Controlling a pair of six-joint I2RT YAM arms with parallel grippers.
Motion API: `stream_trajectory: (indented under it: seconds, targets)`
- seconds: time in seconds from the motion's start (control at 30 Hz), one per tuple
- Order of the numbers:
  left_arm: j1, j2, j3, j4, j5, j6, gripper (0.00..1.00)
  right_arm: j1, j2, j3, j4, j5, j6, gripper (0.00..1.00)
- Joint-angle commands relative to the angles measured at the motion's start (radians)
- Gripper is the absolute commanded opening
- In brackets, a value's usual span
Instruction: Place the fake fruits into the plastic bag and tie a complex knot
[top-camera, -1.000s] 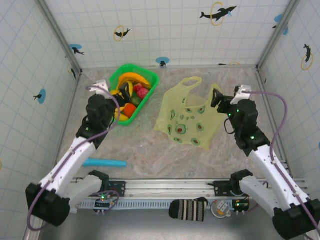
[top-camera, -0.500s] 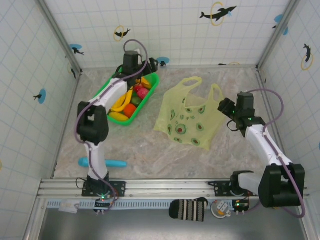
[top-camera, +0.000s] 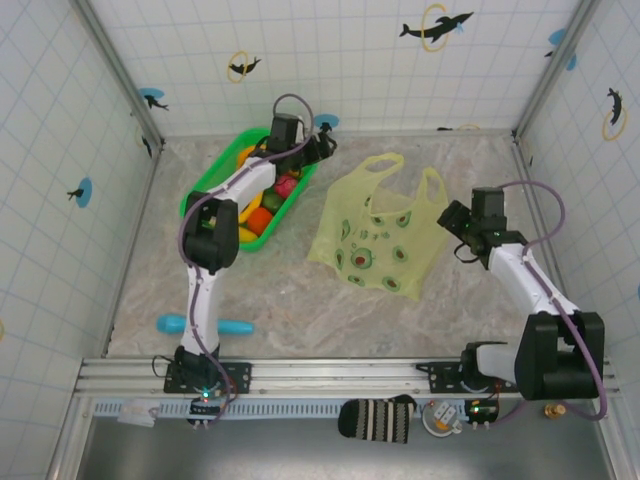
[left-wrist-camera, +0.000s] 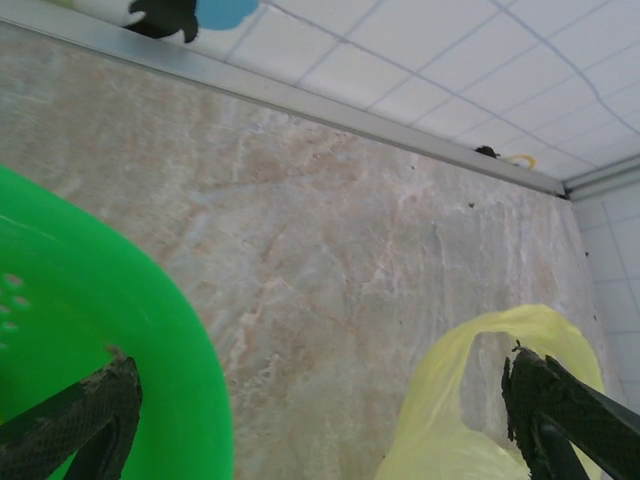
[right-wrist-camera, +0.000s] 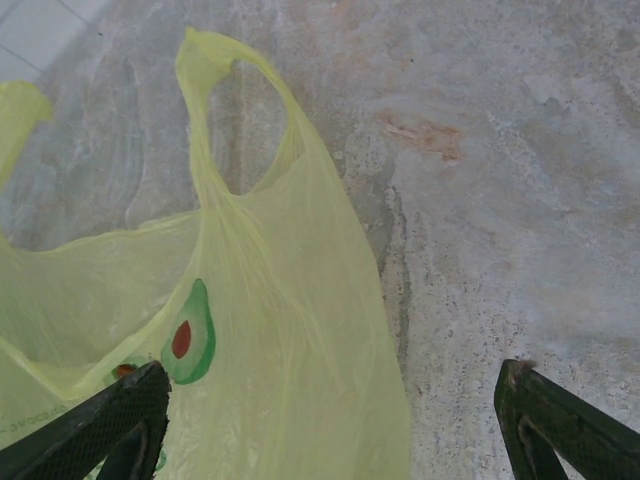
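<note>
The plastic bag (top-camera: 375, 232) lies flat mid-table, pale yellow-green with avocado prints and two handle loops pointing to the back. The fake fruits (top-camera: 256, 208), among them yellow bananas, an orange piece and a pink-red one, sit in the green tray (top-camera: 226, 160). My left gripper (top-camera: 320, 149) hovers open between the tray's far right corner and the bag. In the left wrist view the tray rim (left-wrist-camera: 150, 340) is at left and a bag handle (left-wrist-camera: 470, 390) at right, with the left gripper (left-wrist-camera: 320, 425) holding nothing. My right gripper (top-camera: 451, 216) is open at the bag's right edge, over the bag (right-wrist-camera: 260, 340), empty.
A teal stick (top-camera: 226, 326) lies near the front left by the left arm's base. A striped object (top-camera: 378, 420) rests on the near rail. Tiled walls close in the table; the back wall is near my left gripper.
My left arm has swung from beside the tray's left side out over the tray to its far right corner. My right gripper has shifted slightly down along the bag's right edge.
</note>
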Motion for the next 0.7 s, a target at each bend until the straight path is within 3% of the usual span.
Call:
stream_trajectory:
  seconds: [0.0,0.13,0.37,0.47,0.6,0.67]
  targets:
    - [-0.011,0.084,0.065,0.033,0.072,-0.046,0.95,-0.004,0.036,0.03,0.012,0.021,0.024,0.87]
    - [-0.02,0.139,0.051,0.123,0.172,-0.113,0.93,-0.004,0.05,0.032,0.048,0.038,0.037,0.87]
    - [-0.136,0.136,0.079,0.153,0.28,-0.055,0.93,-0.004,0.113,0.103,0.062,0.039,0.042,0.87]
    - [-0.159,0.099,0.06,0.109,0.31,-0.005,0.92,-0.001,0.173,0.157,0.116,-0.028,0.055,0.8]
    - [-0.16,-0.054,0.001,-0.014,0.13,0.103,0.92,0.019,0.348,0.348,0.101,-0.132,0.069,0.69]
    - [-0.156,-0.15,-0.055,-0.037,-0.013,0.142,0.95,0.025,0.433,0.423,0.113,-0.166,0.1,0.7]
